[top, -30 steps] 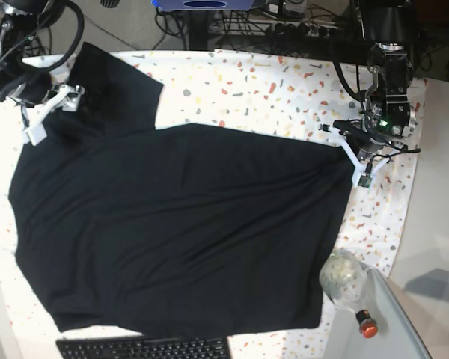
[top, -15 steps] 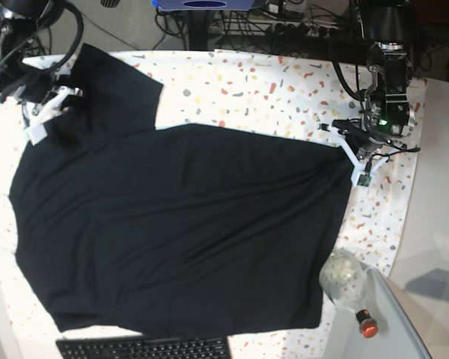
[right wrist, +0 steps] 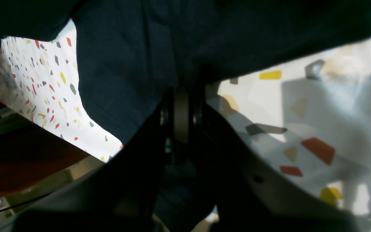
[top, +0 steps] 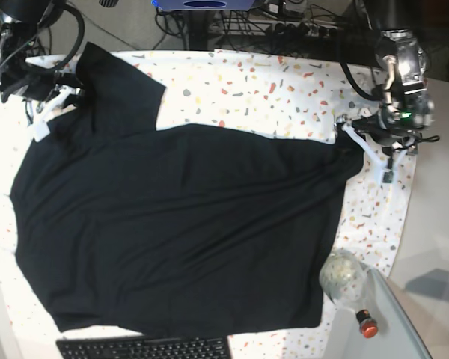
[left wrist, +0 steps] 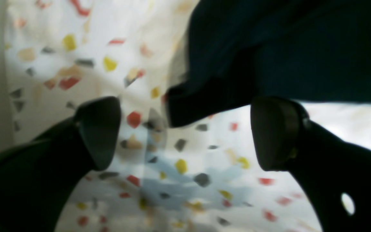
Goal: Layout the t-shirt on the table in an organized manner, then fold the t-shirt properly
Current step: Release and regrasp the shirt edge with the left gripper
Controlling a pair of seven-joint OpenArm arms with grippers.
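Black soft-fabric t-shirt [top: 179, 224] lies spread on the speckled white surface [top: 284, 82]: layout step. Left fingers [left wrist: 185, 132] gape empty beside the hem; right fingers [right wrist: 180, 112] pinch cloth. You'd next straighten that sleeve.

You have the t-shirt [top: 179, 224] lying spread out and mostly flat across the table [top: 269, 82], plain black with soft low wrinkles running through the body. One short sleeve reaches toward the far left corner of the base view. At the right side a corner of the hem is drawn out into a point over the table's speckled cover. In the left wrist view that dark edge [left wrist: 205, 100] sits slightly raised above the table's white, flecked cover [left wrist: 179, 167]. The near hem lies straight.
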